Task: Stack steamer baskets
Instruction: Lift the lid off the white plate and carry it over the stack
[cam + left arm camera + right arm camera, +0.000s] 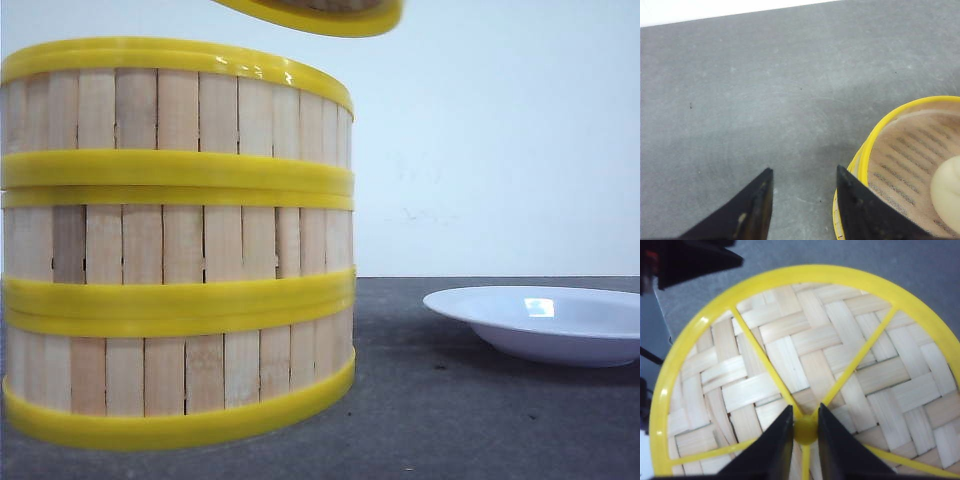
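**Three baskets stacked, lid held above**

The baskets stand in one stack of three on the counter, a plate off to their right. The right claw pinches the yellow knob of the lid, which hangs above the stack. The left claw is spread and empty, just beside the top basket's rim; a pale bun lies inside.
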Robot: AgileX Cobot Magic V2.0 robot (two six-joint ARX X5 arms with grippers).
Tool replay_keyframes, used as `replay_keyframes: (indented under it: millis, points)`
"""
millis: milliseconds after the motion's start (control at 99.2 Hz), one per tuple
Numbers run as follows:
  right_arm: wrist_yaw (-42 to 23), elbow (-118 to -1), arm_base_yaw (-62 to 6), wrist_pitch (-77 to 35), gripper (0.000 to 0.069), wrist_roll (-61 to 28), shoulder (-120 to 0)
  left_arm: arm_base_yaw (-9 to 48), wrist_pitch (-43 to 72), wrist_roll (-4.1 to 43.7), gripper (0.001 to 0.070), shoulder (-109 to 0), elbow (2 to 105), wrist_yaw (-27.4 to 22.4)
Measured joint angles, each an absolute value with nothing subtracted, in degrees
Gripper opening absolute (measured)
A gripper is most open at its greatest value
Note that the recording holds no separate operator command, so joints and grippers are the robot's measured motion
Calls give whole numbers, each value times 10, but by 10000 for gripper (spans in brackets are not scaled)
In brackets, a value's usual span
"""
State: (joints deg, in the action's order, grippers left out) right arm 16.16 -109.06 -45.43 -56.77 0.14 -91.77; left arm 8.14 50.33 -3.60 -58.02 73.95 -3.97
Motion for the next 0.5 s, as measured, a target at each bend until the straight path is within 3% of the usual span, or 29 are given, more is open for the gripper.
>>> replay_keyframes:
  millis: [504]
  points:
    - [148,-1091,-469,-564,55,-2,-982,81,503,-36,229,-580,740,-40]
